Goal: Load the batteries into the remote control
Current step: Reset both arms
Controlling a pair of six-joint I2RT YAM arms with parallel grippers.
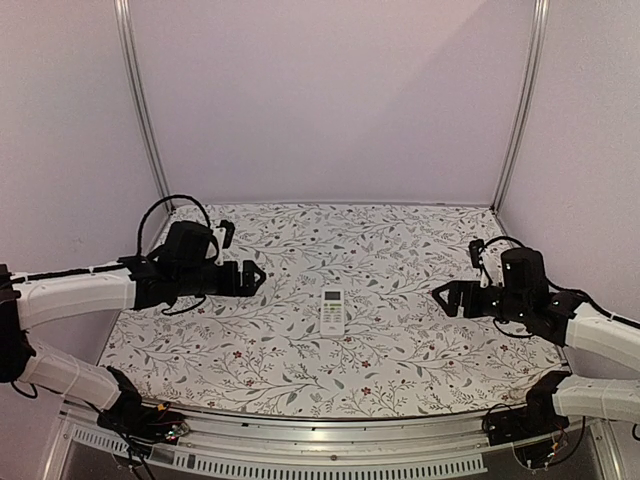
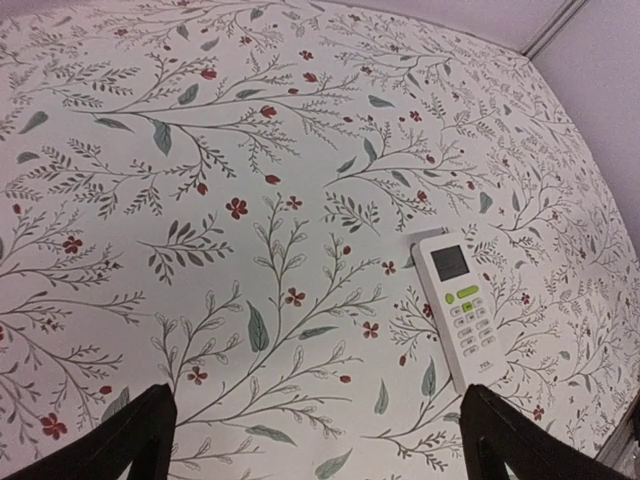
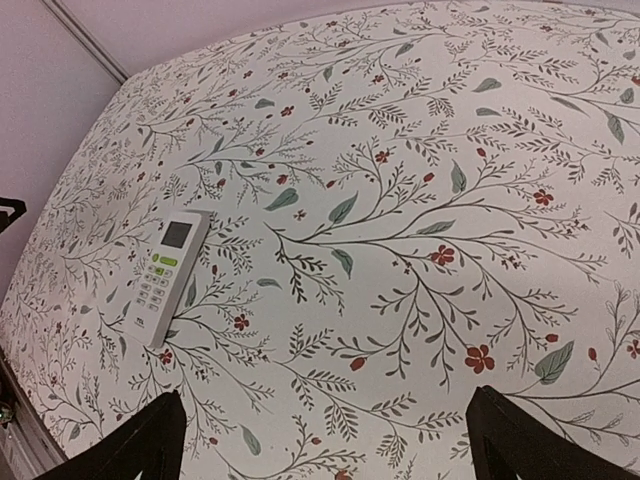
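Your remote control (image 1: pixel 332 310) lies face up, buttons showing, in the middle of the floral tablecloth (image 1: pixel 400 250); the left gripper (image 1: pixel 252 278) hangs well off to the remote's left and the right gripper (image 1: pixel 447 297) well off to its right, both with jaws spread wide and holding nothing; no batteries show in any view. Expect the remote to be light, stiff, slick plastic that skates if nudged; take it across its long edges near mid-length; you will likely need to turn it over to load it.

no readable text, remote control (image 2: pixel 461 306) button markings too small to make out
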